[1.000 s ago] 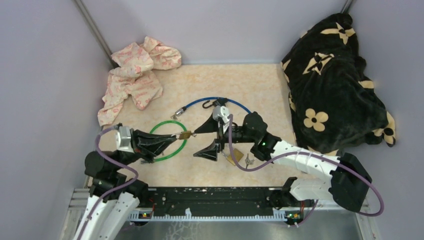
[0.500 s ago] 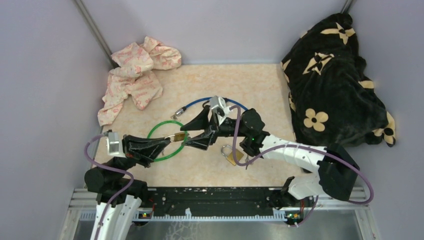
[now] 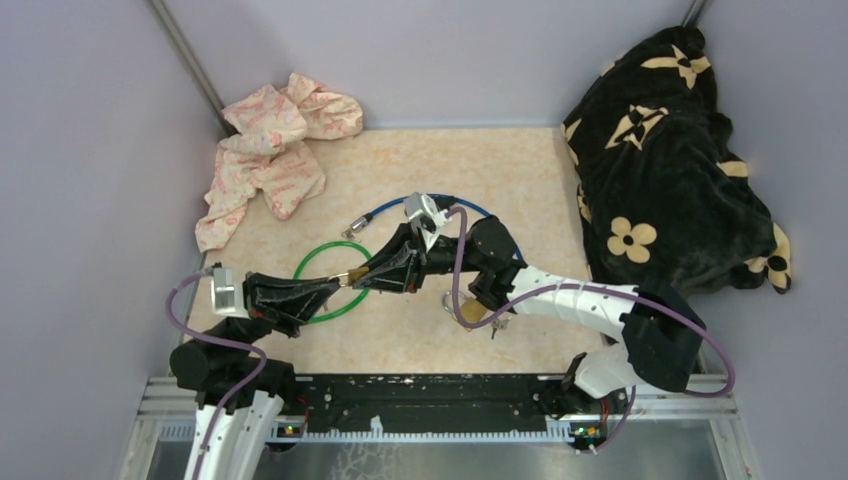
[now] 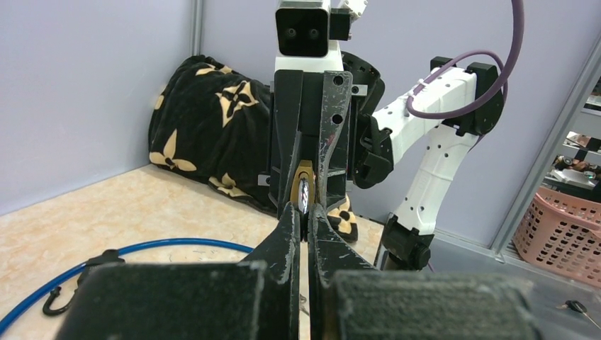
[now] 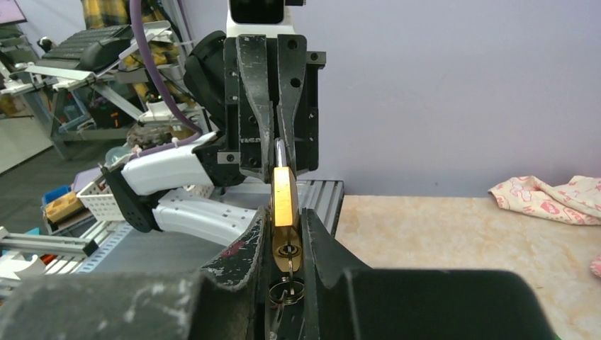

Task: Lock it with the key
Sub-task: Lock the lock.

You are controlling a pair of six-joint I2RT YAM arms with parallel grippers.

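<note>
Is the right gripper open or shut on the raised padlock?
Shut on it: in the right wrist view the right gripper presses both sides of the brass padlock, no gap. The left gripper pinches its top.

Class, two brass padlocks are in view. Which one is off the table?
The padlock pinched between the left gripper and right gripper, over the green loop; the other padlock lies on the table by the right arm.

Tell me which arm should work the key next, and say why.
Right. The right claw flanks the brass padlock at its keyhole end, where a key ring hangs. The left claw is shut on the shackle end and looks better used to steady the lock.
</note>
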